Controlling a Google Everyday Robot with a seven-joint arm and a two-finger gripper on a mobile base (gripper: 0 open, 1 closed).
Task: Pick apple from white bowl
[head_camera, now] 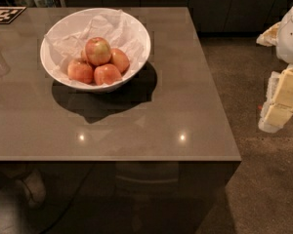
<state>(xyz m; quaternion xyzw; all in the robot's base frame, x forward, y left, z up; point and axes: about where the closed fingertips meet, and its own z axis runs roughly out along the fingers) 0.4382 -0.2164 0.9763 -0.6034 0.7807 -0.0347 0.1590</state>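
**Apple tops the pile; gripper off to the right**

A black-and-white marker tag (2, 13) lies at the grey table's (136, 130) far-left corner. The paper-lined white bowl (139, 60) stands left of centre. In it the apple (98, 50) rests atop redder apples (107, 74). The gripper (282, 101) hangs beyond the table's right edge, well apart. It is wide open.

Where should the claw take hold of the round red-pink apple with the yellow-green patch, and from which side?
Probably from above, across its widest middle. The round red-pink apple with the yellow-green patch sits on top of the plainer red-orange apples in the wide glossy white bowl, so its sides are free. The claw hangs off the brown table, at the view's right edge.
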